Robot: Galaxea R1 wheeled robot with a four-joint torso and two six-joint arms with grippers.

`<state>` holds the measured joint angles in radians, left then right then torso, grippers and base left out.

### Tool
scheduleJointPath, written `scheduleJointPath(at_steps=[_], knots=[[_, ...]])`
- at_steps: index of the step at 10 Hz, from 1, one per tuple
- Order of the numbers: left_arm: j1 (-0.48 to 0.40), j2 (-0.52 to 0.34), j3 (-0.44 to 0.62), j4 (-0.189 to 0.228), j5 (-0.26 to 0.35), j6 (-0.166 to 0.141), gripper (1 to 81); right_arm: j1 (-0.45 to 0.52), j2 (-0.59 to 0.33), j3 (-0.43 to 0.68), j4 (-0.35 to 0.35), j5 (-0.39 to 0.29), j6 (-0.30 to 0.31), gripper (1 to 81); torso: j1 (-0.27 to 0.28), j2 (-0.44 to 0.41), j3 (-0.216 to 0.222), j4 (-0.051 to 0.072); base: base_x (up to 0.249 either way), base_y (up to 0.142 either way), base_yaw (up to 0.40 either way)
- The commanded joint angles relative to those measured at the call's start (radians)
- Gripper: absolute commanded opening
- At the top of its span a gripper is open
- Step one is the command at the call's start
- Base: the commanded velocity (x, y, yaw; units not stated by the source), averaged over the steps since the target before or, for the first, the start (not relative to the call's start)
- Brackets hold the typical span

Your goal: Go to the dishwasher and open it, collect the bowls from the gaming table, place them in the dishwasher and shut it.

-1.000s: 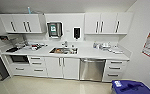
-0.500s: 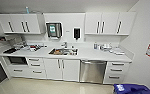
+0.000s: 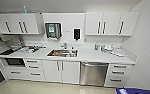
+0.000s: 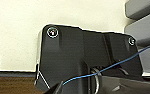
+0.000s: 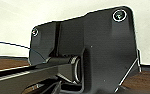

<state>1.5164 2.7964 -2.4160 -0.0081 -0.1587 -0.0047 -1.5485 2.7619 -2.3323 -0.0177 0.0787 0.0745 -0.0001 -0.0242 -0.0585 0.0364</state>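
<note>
The dishwasher (image 3: 94,73) is a brushed steel front with a horizontal bar handle along its top. It is set under the white counter (image 3: 96,57), right of the sink cabinet doors, and its door is shut. It stands straight ahead and a little right of the head view's middle, some way off across the pale floor. The bowls and the gaming table are out of view. In both wrist views the robot's dark plate stands before a pale wall and a brown strip.
A steel sink (image 3: 63,53) holding dishes sits left of the dishwasher. White drawers (image 3: 118,73) flank it on the right, and a built-in oven (image 3: 15,62) is at far left. A blue object (image 3: 134,91) lies on the floor at bottom right, by the right wall.
The whole head view has shifted. The kitchen unit looks slightly nearer and the blue object has slid toward the bottom right corner, so the camera moved. The dishwasher door stays shut.
</note>
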Motion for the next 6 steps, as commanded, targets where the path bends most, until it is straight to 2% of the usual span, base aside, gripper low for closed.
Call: scheduleJointPath(at_steps=[1,6], knots=[[-0.043,-0.014,0.006,-0.004,0.044,-0.001,81.1,0.047,-0.02,0.007,-0.005,-0.051,-0.002,81.1,0.0,0.0,0.0,0.0,0.157,0.0,0.0],[-0.043,-0.012,0.006,-0.004,0.044,-0.001,81.1,0.049,-0.02,0.005,-0.002,-0.051,-0.002,81.1,0.0,0.0,0.0,0.0,0.162,0.0,0.0]])
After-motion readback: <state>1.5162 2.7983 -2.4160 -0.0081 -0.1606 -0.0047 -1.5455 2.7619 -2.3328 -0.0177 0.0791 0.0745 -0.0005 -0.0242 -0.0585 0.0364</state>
